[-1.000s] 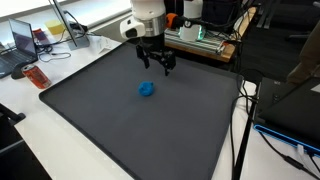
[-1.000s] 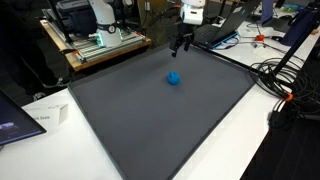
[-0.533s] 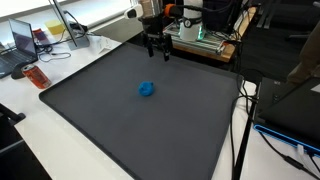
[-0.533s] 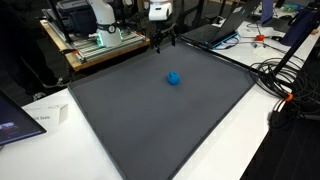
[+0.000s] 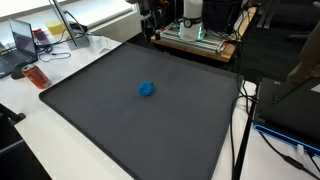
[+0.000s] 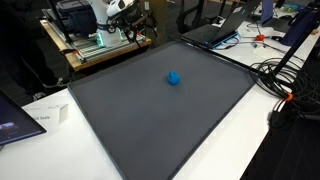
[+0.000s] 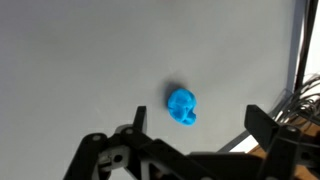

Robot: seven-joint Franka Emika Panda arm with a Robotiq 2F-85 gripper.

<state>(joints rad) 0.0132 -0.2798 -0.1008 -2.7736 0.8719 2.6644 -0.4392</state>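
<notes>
Hand: the gripper [image 7: 195,116] is released, its two dark fingers [image 7: 136,118] standing wide apart at the bottom of the wrist view, with nothing between them.
Hand in the room: in both exterior views the gripper [image 5: 150,24] [image 6: 138,27] hangs high over the far edge of the mat, small and dark against the clutter behind it.
Nearest thing: a small blue lump [image 7: 181,107] lies alone on the mat, seen in the wrist view between the lines of the two fingers but well below them, touching neither.
Lump from outside: in both exterior views the blue lump [image 5: 146,89] [image 6: 173,77] sits near the middle of the mat, well apart from the hand and on the near side of it.
Surface: a broad dark grey mat [image 5: 120,135] covers the table under the hand.
Behind the hand: a wooden cart [image 6: 100,48] with a machine on it.
Off to the side of the hand: a laptop [image 5: 22,41] and a red thing [image 5: 36,77] beside the mat in an exterior view; black cables [image 6: 285,85] past the mat's other edge.
</notes>
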